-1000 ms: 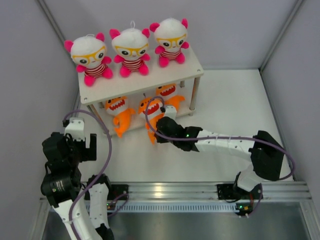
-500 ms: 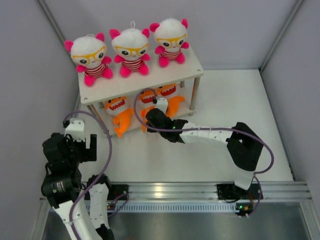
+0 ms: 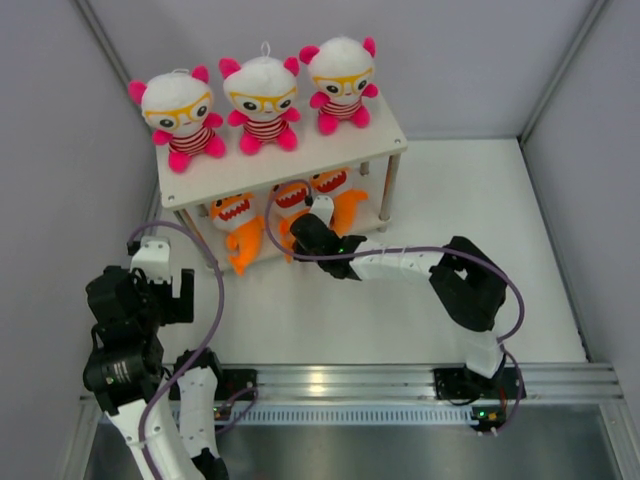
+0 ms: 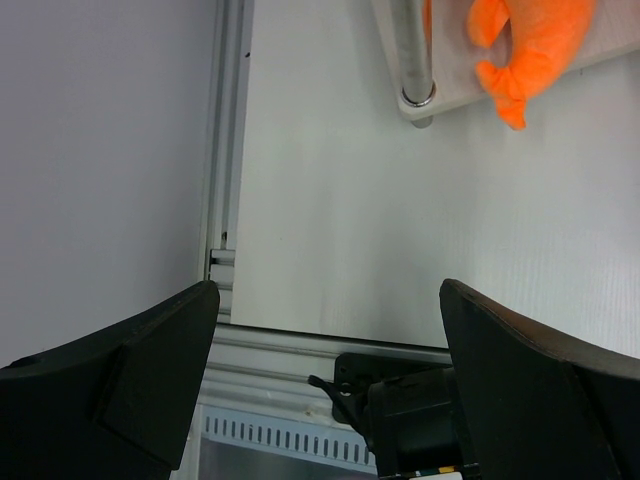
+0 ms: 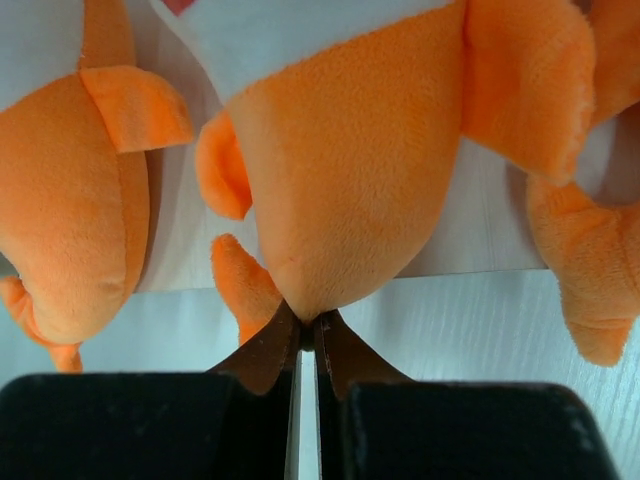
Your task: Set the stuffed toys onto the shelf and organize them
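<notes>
Off at the near left, the left gripper hangs above the bench with its jaws spread wide and nothing between them. Farther back, at the far left of the bench, stands the shelf. On its top tier 3 bears sit upright in a row, close together and facing the arms: the left bear, the middle bear and the right bear. On the lower tier lie 3 sharks side by side. The left shark has its tail hanging over the near edge. The middle shark lies just beside it, with its near end at that edge. The right shark sits just right of it. Reaching in from the near right, the right gripper is pinched closed on the near end of the middle shark.
</notes>
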### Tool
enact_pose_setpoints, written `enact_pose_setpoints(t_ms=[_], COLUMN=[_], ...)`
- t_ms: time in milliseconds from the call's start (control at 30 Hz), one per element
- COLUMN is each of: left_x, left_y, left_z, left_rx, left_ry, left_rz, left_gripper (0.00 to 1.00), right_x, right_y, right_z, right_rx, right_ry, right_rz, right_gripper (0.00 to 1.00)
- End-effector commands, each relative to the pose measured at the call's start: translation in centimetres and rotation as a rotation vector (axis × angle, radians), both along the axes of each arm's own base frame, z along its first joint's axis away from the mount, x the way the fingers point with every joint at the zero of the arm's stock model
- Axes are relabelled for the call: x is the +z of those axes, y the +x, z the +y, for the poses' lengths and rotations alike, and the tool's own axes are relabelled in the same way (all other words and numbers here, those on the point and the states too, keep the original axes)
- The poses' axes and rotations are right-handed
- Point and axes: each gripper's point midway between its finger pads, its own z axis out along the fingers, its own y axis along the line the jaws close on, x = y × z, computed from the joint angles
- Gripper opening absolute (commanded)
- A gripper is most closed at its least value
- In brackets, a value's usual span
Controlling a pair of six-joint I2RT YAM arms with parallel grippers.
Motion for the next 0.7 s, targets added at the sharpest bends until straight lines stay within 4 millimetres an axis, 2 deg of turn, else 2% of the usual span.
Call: enact_pose_setpoints(t_ms=[0, 233, 367, 667], left_x=[0.5, 0.4, 0.4, 0.7], left_y=[0.7, 0.6, 0.7, 0.7], left_z=[0.1, 0.1, 0.0, 0.1], left_rx=[-0.017, -0.016, -0.021, -0.02], left_ry=[0.018, 0.017, 0.015, 0.022], left_rz=[-0.038, -0.034, -0.036, -0.037], left_gripper=[0.98, 0.98, 0.98, 0.98], right_x=[3.9, 5.1, 6.0, 5.5], right_y=[1.4, 1.2, 1.7, 2.1], right_z=[2.2, 2.5, 3.1, 3.1], right_rx=[0.013, 0.035, 0.06, 0.062], right_ry=[0.117, 0.149, 0.131, 0.123], right_rz=[-0.065, -0.078, -0.113, -0.106], right_gripper=[0.0, 0.0, 0.0, 0.0])
